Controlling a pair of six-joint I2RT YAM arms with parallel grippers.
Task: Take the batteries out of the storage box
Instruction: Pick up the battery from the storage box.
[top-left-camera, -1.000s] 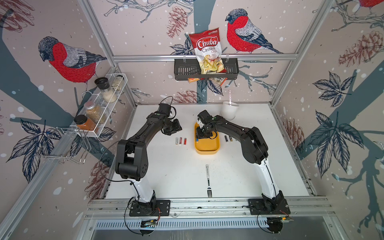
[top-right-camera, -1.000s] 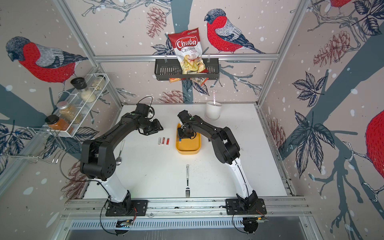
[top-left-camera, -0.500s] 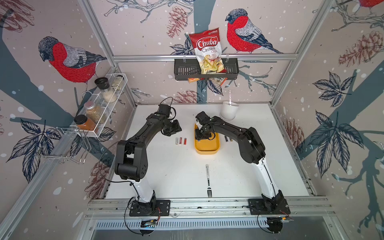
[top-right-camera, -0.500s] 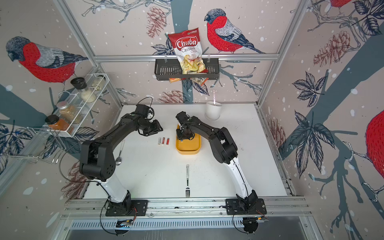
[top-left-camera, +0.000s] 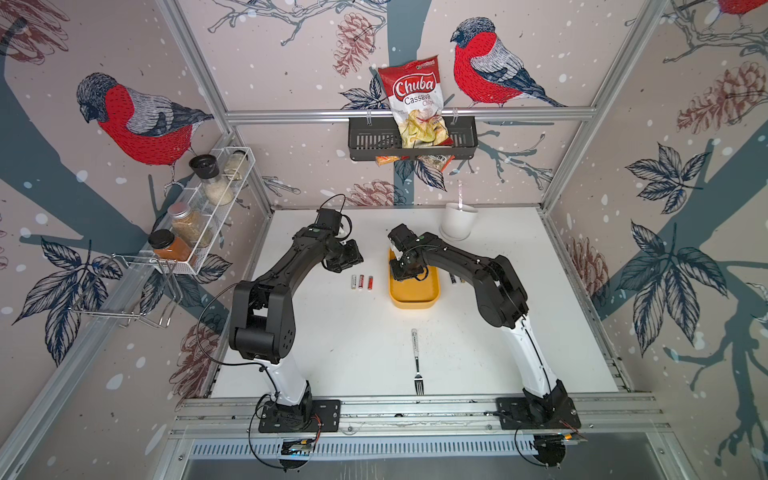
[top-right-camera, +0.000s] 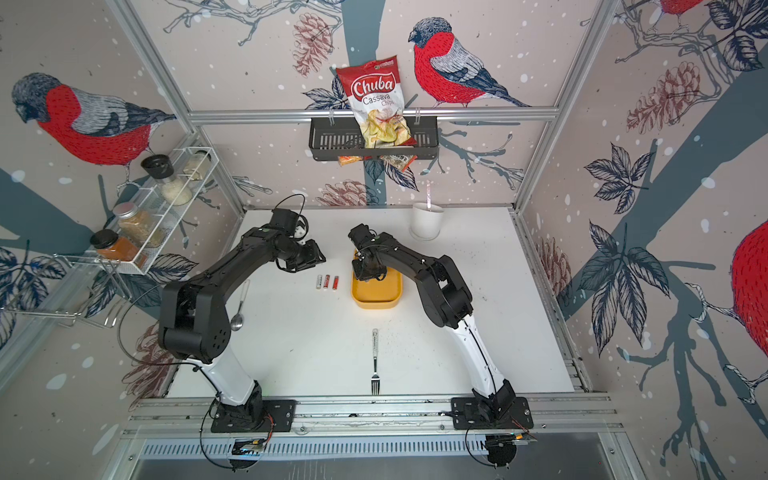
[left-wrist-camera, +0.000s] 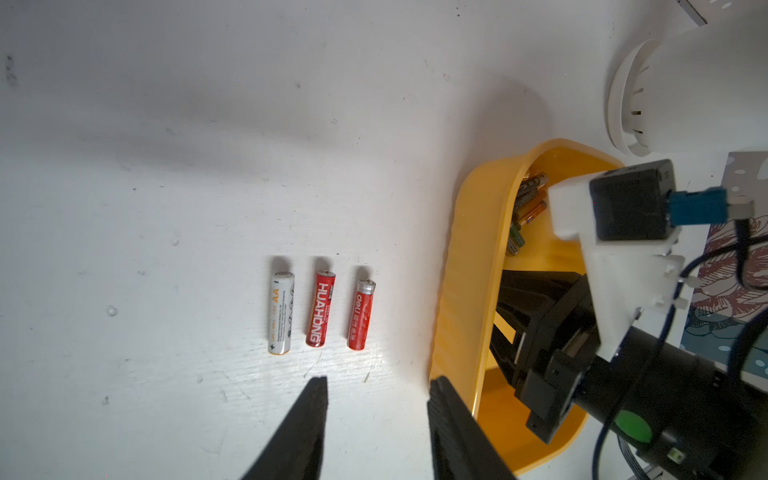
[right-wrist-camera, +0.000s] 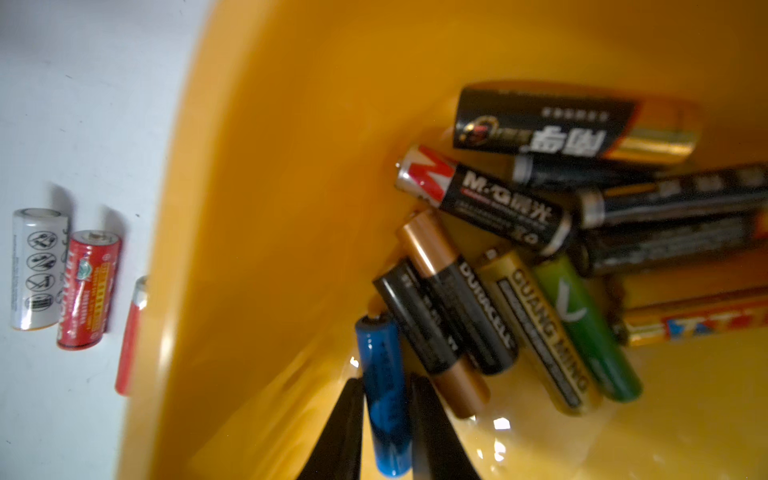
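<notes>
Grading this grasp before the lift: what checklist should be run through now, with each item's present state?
1. The blue battery sits between the jaws of the right gripper, touched on both sides: ok.
2. The black-copper battery is free of the grip: cannot tell; it lies against the blue one.
3. The left gripper is open, empty and outside the box: ok.
4. Bare table beside the row of three batteries for setting down: ok.
5. Box flat on the table: ok.
</notes>
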